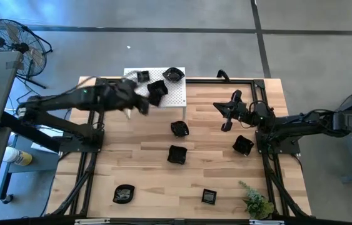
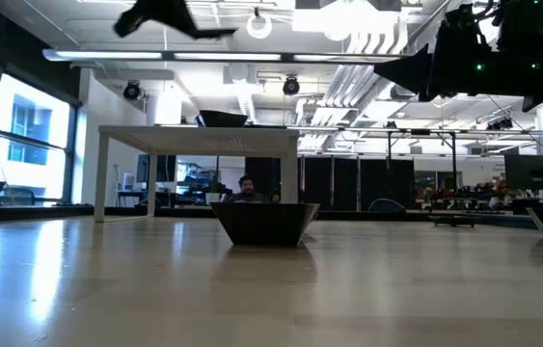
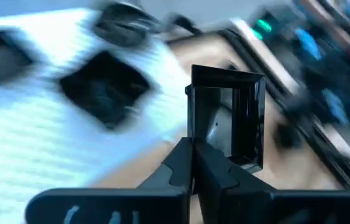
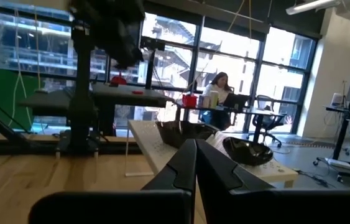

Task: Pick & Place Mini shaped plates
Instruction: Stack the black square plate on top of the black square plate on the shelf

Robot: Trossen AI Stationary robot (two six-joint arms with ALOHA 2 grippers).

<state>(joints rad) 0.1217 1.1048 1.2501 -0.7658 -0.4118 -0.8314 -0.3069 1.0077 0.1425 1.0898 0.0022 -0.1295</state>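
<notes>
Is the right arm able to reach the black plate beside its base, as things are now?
Probably yes. The plate lies uncovered on the table next to the right arm, and the right hand, shut and holding nothing, hangs close by.

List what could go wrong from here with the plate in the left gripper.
1. The left gripper pinches a square black plate by one rim only, so it may slip or swing loose while carried.
2. The white perforated platform already bears plates, one square plate lying close beside the gripper; setting down there may knock it.
3. The right gripper waits shut above the table, clear of the left arm, so a clash looks unlikely.
</notes>
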